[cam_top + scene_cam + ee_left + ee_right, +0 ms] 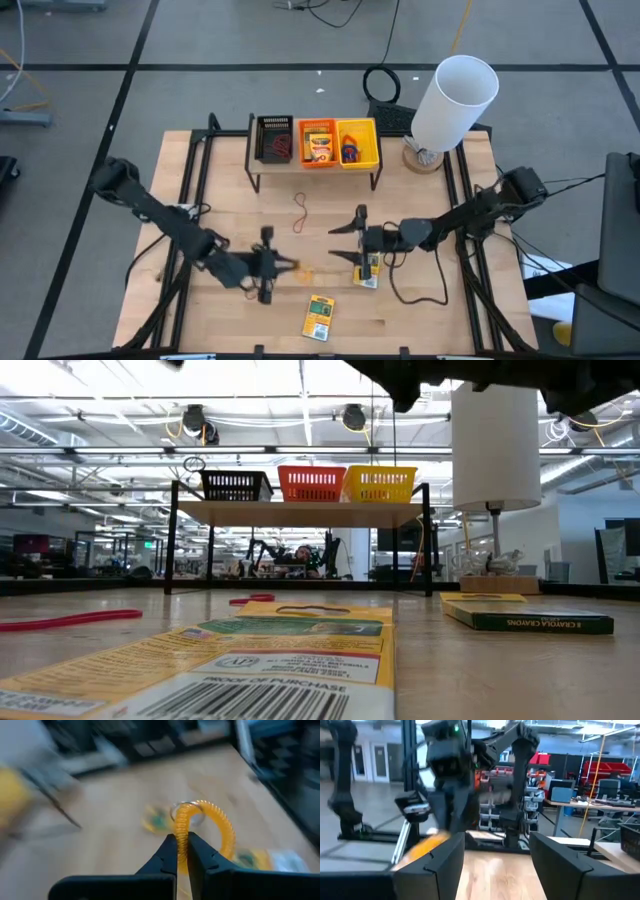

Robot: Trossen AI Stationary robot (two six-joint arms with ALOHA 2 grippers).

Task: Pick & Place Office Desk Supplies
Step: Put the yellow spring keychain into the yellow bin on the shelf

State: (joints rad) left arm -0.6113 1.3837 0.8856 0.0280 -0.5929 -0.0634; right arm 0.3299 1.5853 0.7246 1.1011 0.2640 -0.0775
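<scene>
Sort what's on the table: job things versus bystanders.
Job: yellow coil band pinched in the left gripper; red band; yellow packs; black bin, orange bin, yellow bin; right gripper, open.
Bystanders: white cylinder.

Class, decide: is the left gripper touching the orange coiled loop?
Touching. The left wrist view shows the left gripper with its fingers shut on the orange coiled loop.

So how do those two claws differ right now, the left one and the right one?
The left gripper has its jaws shut on an orange coiled loop; the right gripper has its jaws open and holds nothing. In the overhead view the left gripper sits over bare wood, while the right gripper hovers by a yellow pack. Both are dark, two-fingered and raised well over the table.
</scene>
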